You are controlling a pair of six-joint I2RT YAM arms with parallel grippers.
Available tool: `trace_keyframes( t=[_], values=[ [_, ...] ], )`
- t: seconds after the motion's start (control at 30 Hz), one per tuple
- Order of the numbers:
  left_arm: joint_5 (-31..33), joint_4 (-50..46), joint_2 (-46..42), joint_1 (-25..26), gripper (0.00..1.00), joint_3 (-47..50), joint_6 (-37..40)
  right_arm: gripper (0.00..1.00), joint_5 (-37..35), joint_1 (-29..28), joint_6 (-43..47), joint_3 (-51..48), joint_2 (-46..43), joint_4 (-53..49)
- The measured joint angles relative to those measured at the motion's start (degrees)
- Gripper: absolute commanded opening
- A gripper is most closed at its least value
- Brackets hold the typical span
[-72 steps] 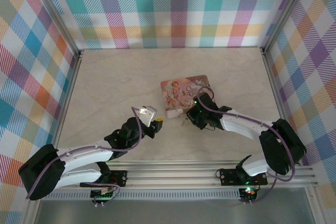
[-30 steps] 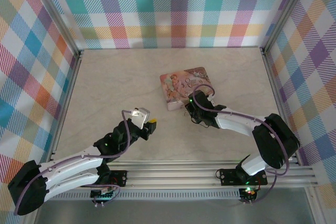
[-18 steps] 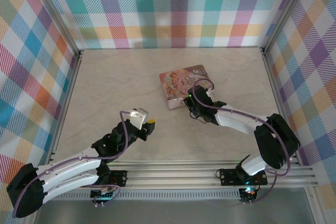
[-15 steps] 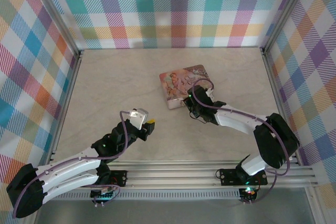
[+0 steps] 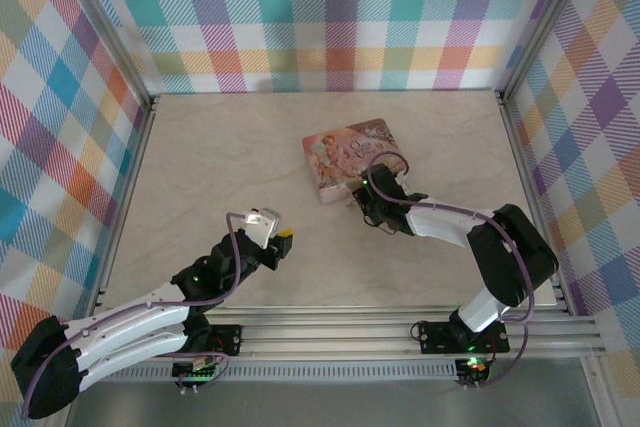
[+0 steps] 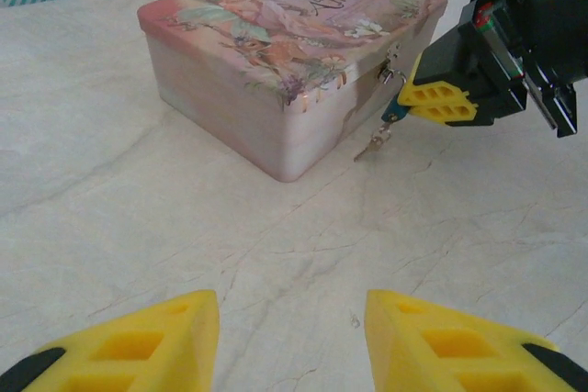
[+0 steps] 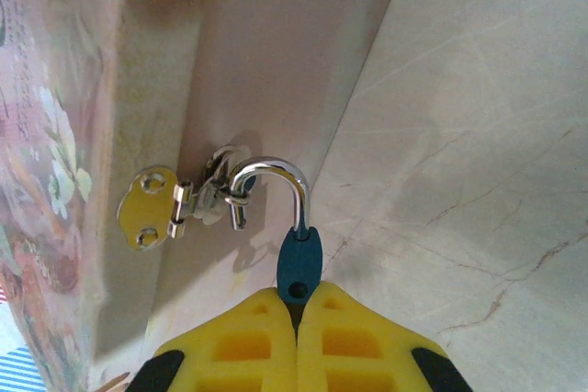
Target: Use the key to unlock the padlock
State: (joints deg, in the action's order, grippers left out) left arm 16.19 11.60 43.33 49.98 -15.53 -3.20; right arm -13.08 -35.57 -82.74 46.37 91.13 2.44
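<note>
The padlock (image 7: pixel 299 268) has a small blue body and a chrome shackle (image 7: pixel 276 172). The shackle is hooked through the hasp (image 7: pixel 197 201) on the front of the pink pictured tin box (image 5: pixel 345 155). The shackle's short end hangs free of the body. My right gripper (image 7: pixel 296 305) is shut on the blue body. In the left wrist view the same grip (image 6: pixel 439 103) shows beside the box (image 6: pixel 276 52), with a thin metal key (image 6: pixel 375 144) dangling under the padlock (image 6: pixel 395 113). My left gripper (image 6: pixel 292 328) stands open over bare table, well short of the box.
The tin box sits mid-table, turned at an angle. Plaid walls and aluminium rails (image 5: pixel 520 147) close in the table on three sides. The left arm (image 5: pixel 150 302) stretches low across the near left; the right arm (image 5: pixel 470 232) bends in from the right.
The right gripper has crept toward the far side with the padlock, and the box has turned slightly. The left gripper has drawn back a little toward the near left.
</note>
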Motion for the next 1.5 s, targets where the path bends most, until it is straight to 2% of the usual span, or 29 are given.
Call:
trace_keyframes(
  t=[0.33,0.7,1.03,1.13,1.17,1.2,1.4,1.5],
  values=[
    [0.7,-2.3,-2.8,0.0,0.46,0.0,-0.2,0.00,0.7,1.6,3.6,0.3,-2.8,-0.3],
    [1.9,-4.8,-3.8,0.0,0.48,0.1,-0.7,0.00,1.5,2.3,3.7,-0.5,-0.5,1.8],
    [7.8,-20.4,-4.2,0.0,0.56,-12.1,-2.0,0.00,1.2,6.8,3.1,-3.6,-8.4,1.4],
    [9.0,-24.5,-3.3,-0.1,0.67,-16.5,-2.6,0.00,2.0,7.2,5.1,-3.5,-11.0,0.4],
    [9.4,-26.3,-2.6,-0.3,0.78,-18.1,-3.1,0.00,2.6,7.2,6.5,-3.2,-11.8,-0.7],
    [9.9,-28.2,-1.8,-0.6,0.99,-19.7,-3.8,0.00,3.4,7.2,8.2,-2.5,-12.5,-2.4],
    [11.5,-38.8,3.7,-4.4,1.00,-28.7,-7.0,0.00,10.3,6.4,20.5,8.1,-13.2,-12.5],
    [11.4,-43.2,5.6,-6.6,1.00,-31.5,-8.8,0.00,13.7,3.6,26.9,16.1,-10.8,-17.4]
  ],
)
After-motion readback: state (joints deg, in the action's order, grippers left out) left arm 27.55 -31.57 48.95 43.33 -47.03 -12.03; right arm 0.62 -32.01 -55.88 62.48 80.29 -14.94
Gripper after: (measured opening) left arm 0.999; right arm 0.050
